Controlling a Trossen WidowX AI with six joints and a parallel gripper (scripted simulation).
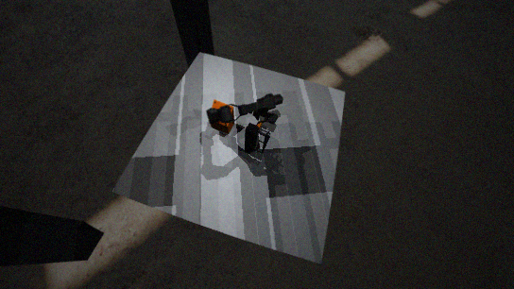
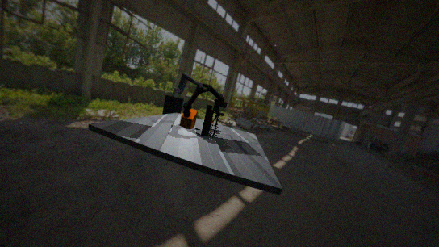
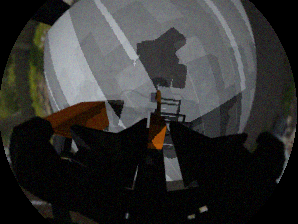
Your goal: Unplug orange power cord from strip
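Note:
The orange plug (image 3: 157,136) (image 1: 259,126) stands between my fingertips in the wrist view, with a narrow gap beside the right fingertip. A short orange-brown piece of cord (image 3: 159,98) rises beyond it. My gripper (image 3: 159,123) is slightly open around the plug and is not clamped on it. A tall black block (image 1: 251,138) (image 2: 207,122), which looks like the power strip on end, stands right by the gripper. The fingers and shadow hide where plug and block meet, so I cannot tell whether the plug is seated.
A dark open wire frame (image 1: 266,140) (image 2: 216,123) (image 3: 172,111) stands close to the right of the block and plug. An orange box (image 1: 216,105) (image 2: 189,121) (image 3: 82,117) sits by the arm's base. The striped grey table (image 1: 217,203) (image 2: 186,150) has raised edges above the dark floor.

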